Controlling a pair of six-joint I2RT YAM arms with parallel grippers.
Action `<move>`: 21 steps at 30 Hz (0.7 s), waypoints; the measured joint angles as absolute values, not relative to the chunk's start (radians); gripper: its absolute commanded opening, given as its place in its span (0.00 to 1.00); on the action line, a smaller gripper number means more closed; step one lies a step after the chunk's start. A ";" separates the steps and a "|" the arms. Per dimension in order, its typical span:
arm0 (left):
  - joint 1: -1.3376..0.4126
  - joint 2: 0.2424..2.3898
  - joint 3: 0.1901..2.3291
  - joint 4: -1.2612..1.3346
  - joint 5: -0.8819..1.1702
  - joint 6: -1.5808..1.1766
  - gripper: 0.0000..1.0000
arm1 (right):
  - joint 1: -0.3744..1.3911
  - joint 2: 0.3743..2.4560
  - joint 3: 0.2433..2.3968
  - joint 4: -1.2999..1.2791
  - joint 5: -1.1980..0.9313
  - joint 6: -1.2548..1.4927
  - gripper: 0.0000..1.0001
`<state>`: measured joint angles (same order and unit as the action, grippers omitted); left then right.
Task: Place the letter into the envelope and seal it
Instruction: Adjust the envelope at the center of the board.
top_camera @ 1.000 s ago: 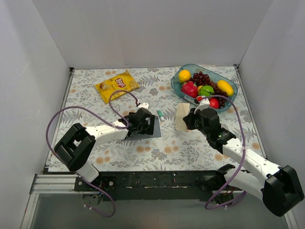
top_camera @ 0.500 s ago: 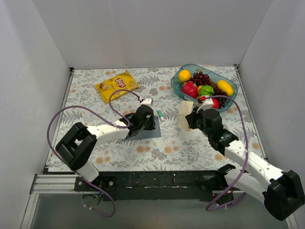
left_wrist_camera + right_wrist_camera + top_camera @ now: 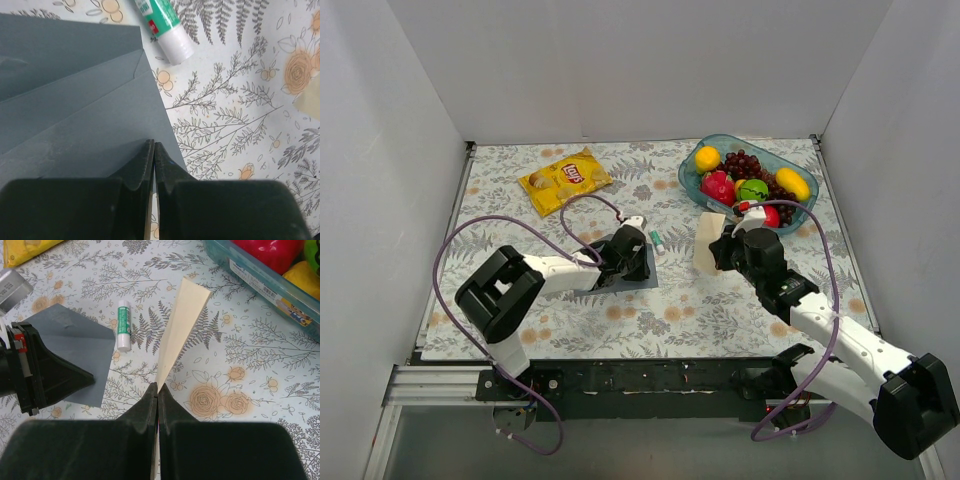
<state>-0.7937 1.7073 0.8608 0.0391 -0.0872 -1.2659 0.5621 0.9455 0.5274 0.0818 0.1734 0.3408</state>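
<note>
The grey-blue envelope (image 3: 617, 277) lies on the flowered cloth left of centre, with its folds showing in the left wrist view (image 3: 75, 115). My left gripper (image 3: 638, 254) is at the envelope's right edge with its fingers (image 3: 145, 160) shut over the envelope, not gripping it. The cream letter (image 3: 707, 245) stands on edge right of centre. My right gripper (image 3: 722, 252) is shut on its lower end, and the sheet (image 3: 182, 325) rises from the closed fingertips (image 3: 149, 402). Letter and envelope are apart, with bare cloth between them.
A green and white glue stick (image 3: 658, 242) lies between the envelope and the letter. A blue fruit bowl (image 3: 692, 183) stands at the back right, close behind the letter. A yellow crisp bag (image 3: 565, 178) lies at the back left. White walls enclose the table.
My left gripper has closed over the envelope near its right edge, without gripping it, and shifted slightly right. The right gripper moved the letter a little up and back, then held still.
</note>
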 measured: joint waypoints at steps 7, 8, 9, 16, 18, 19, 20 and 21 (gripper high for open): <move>-0.820 1.724 0.860 0.023 -0.054 -1.292 0.00 | 0.562 0.965 0.528 0.083 0.171 0.341 0.01; -0.824 1.723 0.859 0.019 -0.053 -1.300 0.00 | 0.562 0.967 0.527 0.083 0.170 0.341 0.01; -0.828 1.719 0.857 0.014 -0.051 -1.310 0.00 | 0.562 0.969 0.528 0.083 0.169 0.341 0.01; -0.848 1.631 0.779 -0.050 -0.027 -1.370 0.00 | 0.562 1.000 0.527 0.086 0.149 0.342 0.01; -0.849 1.609 0.768 -0.089 -0.010 -1.377 0.00 | 0.562 1.010 0.527 0.086 0.145 0.344 0.01; -0.850 1.598 0.765 -0.109 -0.003 -1.382 0.00 | 0.562 1.013 0.528 0.088 0.142 0.345 0.01; -0.852 1.586 0.761 -0.132 0.001 -1.387 0.00 | 0.562 1.016 0.527 0.092 0.139 0.345 0.01; -0.854 1.573 0.754 -0.153 0.006 -1.394 0.00 | 0.562 1.019 0.527 0.097 0.134 0.346 0.01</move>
